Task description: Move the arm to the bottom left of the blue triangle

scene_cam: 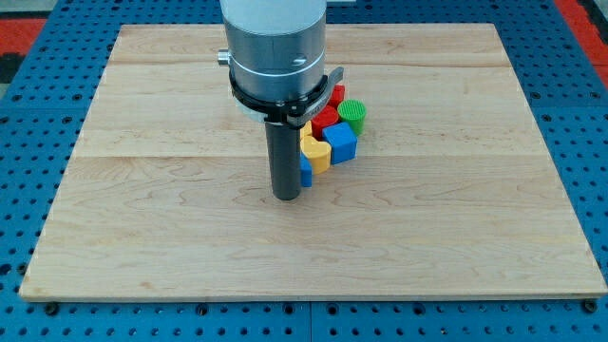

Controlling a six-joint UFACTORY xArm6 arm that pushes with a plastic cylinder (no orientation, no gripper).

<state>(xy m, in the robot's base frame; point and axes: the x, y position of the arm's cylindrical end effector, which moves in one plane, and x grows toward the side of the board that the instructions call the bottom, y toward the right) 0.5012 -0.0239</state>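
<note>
My tip (286,197) rests on the wooden board (142,190) just left of centre. A blue block (306,170), likely the blue triangle, shows as a sliver right beside the rod, touching or nearly touching its right side; most of it is hidden by the rod. The tip sits at that block's lower left. A yellow block (316,152) lies just above and right of it, then a blue cube (343,142), a red block (326,119), another red block (336,94) and a green round ribbed block (352,115).
The blocks form one tight cluster right of the rod, near the board's centre. The arm's grey body (275,43) hides the board behind it and may hide more blocks. Blue pegboard (38,114) surrounds the board.
</note>
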